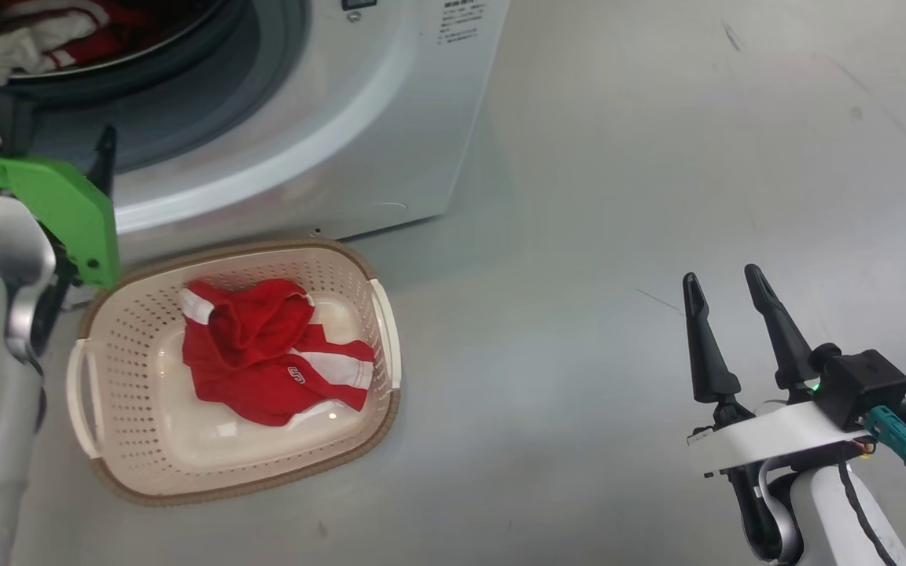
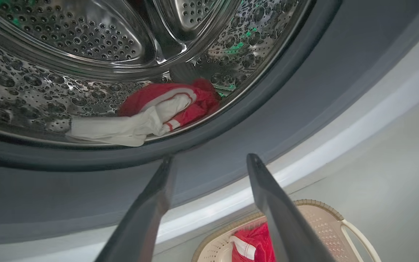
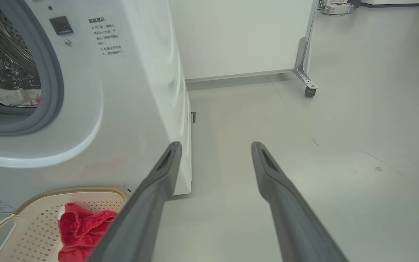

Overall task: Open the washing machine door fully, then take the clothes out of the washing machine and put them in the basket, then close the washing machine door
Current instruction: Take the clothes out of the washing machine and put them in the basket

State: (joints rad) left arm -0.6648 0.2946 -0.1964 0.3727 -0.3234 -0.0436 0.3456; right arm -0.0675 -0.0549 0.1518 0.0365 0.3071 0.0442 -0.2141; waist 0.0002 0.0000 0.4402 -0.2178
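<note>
Left gripper (image 2: 210,158) fingers stand wide apart, holding nothing, pointing into the mouth of the washing machine (image 1: 359,118) over its grey rubber ring (image 2: 286,91). Beyond, the clothes (image 2: 166,109) lie along the front lip of the drum (image 2: 67,32), white end left, red end right in that wrist view. Right gripper (image 1: 720,275), equally spread and empty, hangs over bare floor (image 1: 657,157). Before the machine the basket (image 1: 264,250) lies lengthwise across the head view, a red garment (image 1: 264,354) inside; a green bracket (image 1: 68,204) hides most of the left gripper there.

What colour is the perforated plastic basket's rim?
Brown, woven-look, around the cream perforated basket; best in the head view.
</note>
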